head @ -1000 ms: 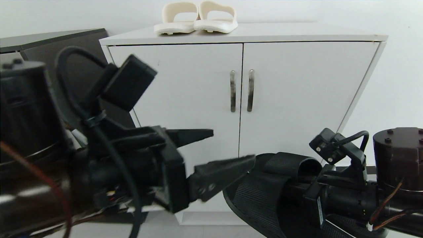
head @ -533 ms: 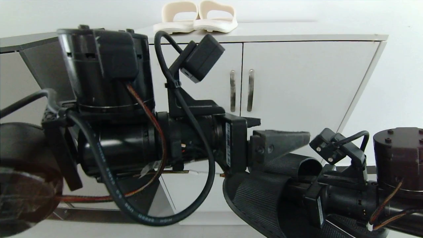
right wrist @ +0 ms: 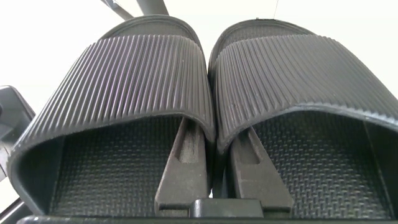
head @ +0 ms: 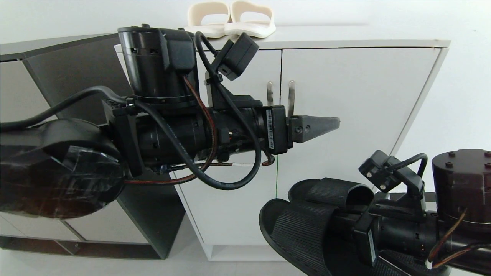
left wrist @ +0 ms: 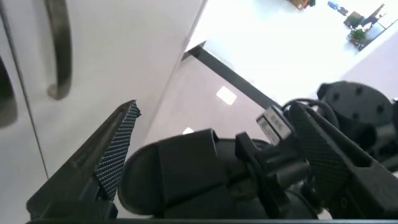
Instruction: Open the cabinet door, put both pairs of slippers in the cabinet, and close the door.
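Cabinet: both doors are shut, so opening is not yet done. The left handle and right handle stand side by side at the centre seam.
Cream slippers: a pair touching each other, on the cabinet's top.
Black slippers: held low in front of the right door by the right gripper, which is clenched on their two inner walls pressed together.
Left gripper: fingers spread and holding nothing, level with the handles' lower ends. I cannot tell whether it touches them.
Handle risk: the handles sit close together, so a spread finger may hook the wrong one or both.
Swing risk: an opening right door would likely strike the black slippers.
Grip risk: the pinch is on soft walls only, so a knock could shed one slipper.
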Robot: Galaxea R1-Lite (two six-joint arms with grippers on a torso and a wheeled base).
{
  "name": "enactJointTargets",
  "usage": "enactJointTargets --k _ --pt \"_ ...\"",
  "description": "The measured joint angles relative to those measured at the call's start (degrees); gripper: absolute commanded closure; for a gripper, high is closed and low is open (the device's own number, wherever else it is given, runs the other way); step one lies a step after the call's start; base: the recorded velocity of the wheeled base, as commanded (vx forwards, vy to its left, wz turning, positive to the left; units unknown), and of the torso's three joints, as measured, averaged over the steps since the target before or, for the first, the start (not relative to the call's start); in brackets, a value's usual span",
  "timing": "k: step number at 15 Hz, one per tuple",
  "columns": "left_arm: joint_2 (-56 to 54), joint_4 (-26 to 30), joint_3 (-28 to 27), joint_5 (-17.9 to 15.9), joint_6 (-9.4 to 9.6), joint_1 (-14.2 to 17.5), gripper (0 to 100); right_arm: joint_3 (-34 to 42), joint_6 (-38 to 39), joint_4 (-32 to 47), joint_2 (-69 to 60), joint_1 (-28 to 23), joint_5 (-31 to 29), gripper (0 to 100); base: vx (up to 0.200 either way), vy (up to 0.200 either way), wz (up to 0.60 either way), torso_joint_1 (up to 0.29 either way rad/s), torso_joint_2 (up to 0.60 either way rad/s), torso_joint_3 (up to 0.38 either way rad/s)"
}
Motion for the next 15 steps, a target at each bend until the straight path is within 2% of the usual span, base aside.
enactJointTargets --k 3,7,12,15 --pt "2.26 0.02 -3.63 2.49 0.20 0.13 0 0.09 -0.02 0.02 0.28 0.02 0.02 100 0.000 0.000 0.00 0.000 0.00 0.000" --pt "5.29 -0.05 -5.14 5.80 2.83 1.49 0 0.39 -0.02 -0.05 0.38 0.04 0.02 100 0.000 0.000 0.00 0.000 0.00 0.000" --pt "6.97 -0.13 -7.55 7.25 3.12 3.00 0 0.44 -0.05 -0.06 0.61 0.04 0.07 100 0.000 0.000 0.00 0.000 0.00 0.000" --pt "8.57 -0.09 -9.28 8.67 4.22 3.30 0 0.41 -0.06 -0.06 0.77 0.02 0.09 100 0.000 0.000 0.00 0.000 0.00 0.000"
